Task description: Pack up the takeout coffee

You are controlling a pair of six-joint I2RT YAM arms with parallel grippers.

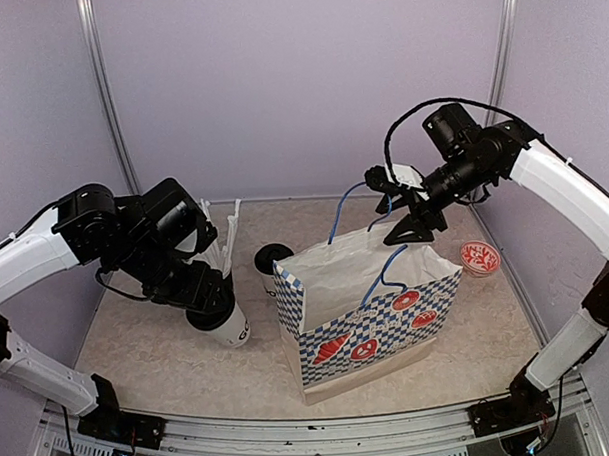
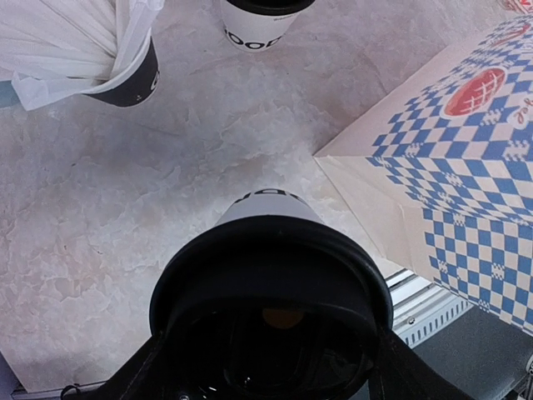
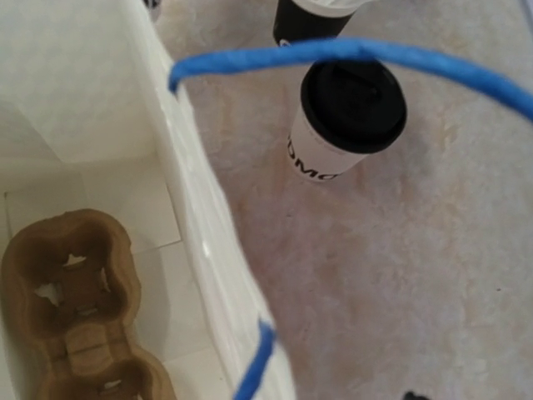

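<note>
The left gripper [image 1: 209, 296] holds one coffee cup [image 1: 231, 329] tight near its black lid, tipped. It is light, squashy paper, so I would squeeze softly. The open bag [image 1: 358, 326] stands at 3 o'clock; mind its thin rim. The other cup [image 1: 273, 259] stands at 1 o'clock. The right gripper [image 1: 413, 229] is over the bag; it is partly open; I cannot tell if it is opening or closing.

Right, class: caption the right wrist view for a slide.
Brown moulded-pulp cup carrier inside white paper bag; black-lidded white paper cup stands outside.
</note>
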